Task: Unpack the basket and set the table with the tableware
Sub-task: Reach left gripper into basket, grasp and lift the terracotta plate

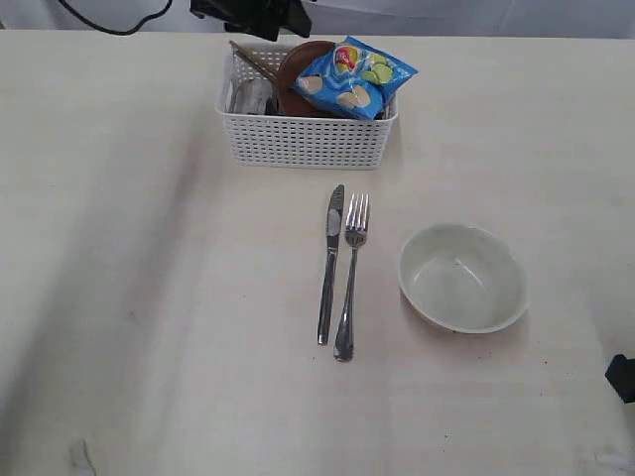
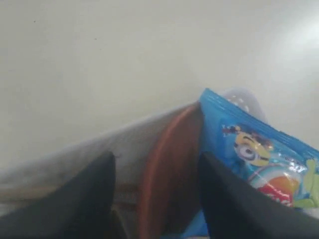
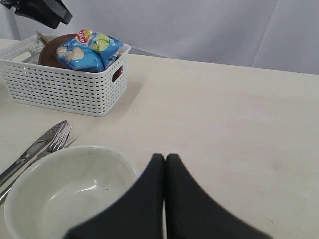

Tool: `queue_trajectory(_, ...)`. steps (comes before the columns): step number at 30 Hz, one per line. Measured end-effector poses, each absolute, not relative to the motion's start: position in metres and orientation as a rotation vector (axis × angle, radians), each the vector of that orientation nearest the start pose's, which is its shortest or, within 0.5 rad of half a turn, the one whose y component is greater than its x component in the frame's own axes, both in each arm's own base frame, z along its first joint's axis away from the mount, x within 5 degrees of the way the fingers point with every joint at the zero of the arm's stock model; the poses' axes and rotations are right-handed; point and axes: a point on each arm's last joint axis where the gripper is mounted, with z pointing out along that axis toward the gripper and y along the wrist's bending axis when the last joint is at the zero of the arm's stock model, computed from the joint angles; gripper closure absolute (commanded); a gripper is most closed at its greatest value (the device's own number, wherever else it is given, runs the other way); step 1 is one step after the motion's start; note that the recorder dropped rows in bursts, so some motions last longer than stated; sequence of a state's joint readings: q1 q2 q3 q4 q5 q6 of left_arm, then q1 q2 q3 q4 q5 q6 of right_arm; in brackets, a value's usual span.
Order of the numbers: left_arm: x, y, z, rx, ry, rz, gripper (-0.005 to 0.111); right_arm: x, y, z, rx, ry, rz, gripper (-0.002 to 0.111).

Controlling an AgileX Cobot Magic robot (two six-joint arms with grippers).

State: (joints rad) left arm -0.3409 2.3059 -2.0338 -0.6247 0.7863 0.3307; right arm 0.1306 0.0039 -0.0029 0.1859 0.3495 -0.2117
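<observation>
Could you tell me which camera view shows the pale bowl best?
The exterior view: the bowl appears whole and upright. The right wrist view shows it cropped and partly behind the shut fingers; the left wrist view misses it.

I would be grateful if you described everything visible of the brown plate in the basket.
The plate is round, matte brown, with a lighter reddish edge. It stands on edge in the basket, tilted, its upper part rising above the wall. The chip bag leans on its face and hides much of it. The open left gripper straddles its rim; whether the gripper touches it cannot be told.
</observation>
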Motion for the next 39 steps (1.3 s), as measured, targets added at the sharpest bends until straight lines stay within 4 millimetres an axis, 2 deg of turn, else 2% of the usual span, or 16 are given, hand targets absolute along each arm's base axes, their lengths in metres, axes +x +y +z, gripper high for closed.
queue_trajectory(3,0.488,-0.2,0.208,0.555,2.426,-0.709,0.058,0.052,0.013,0.183,-0.197,1.819,0.124,0.109)
queue_trajectory(6,0.487,-0.2,0.196,0.689,2.421,-0.68,0.058,0.052,0.013,0.183,-0.197,1.819,0.124,0.109)
queue_trajectory(10,0.488,-0.202,0.183,0.747,2.426,-0.681,0.059,0.052,0.013,0.183,-0.197,1.819,0.124,0.109)
queue_trajectory(12,0.487,-0.204,0.181,0.778,2.406,-0.715,0.067,0.052,0.013,0.183,-0.197,1.819,0.124,0.109)
queue_trajectory(19,0.487,-0.21,0.182,0.804,2.34,-0.806,0.107,0.052,0.013,0.183,-0.197,1.819,0.124,0.109)
queue_trajectory(30,0.486,-0.21,0.184,0.803,2.339,-0.81,0.107,0.052,0.013,0.183,-0.197,1.819,0.124,0.109)
queue_trajectory(39,0.481,-0.205,0.217,0.882,2.286,-0.679,0.107,0.052,0.013,0.183,-0.197,1.819,0.124,0.109)
